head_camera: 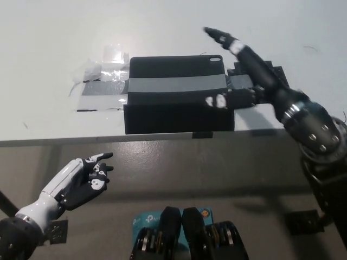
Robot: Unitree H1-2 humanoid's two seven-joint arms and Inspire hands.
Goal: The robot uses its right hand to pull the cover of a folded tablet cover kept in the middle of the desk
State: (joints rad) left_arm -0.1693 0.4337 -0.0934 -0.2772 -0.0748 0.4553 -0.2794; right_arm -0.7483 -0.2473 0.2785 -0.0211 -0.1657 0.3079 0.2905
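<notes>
Folded black tablet cover [178, 95] lies flat in the middle of the white desk [49, 38], its front side just short of the desk's near edge. A grey tape strip [176, 84] runs across the cover from side to side and continues onto the desk at the cover's left, where it meets crumpled clear tape [103, 67]. A small black tab [201, 135] sits at the desk's near edge, just below the cover's front side.

Black right hand [246, 73] is over the right end of the cover, arm coming in from the right edge of the view. Fingers spread: one long finger [225, 39] points up and left past the cover's far right corner, another digit with a white tip [217, 101] lies across the cover's right part near the front. Cannot tell if either touches the cover; nothing pinched. A black flat piece [279, 73] on the desk shows behind the hand, just beside the cover's right side, mostly hidden.

White left hand [81, 179] rests low at the view's lower left, below the desk's near edge, well apart from the cover. Fingers loosely apart, slightly curled, holding nothing.
</notes>
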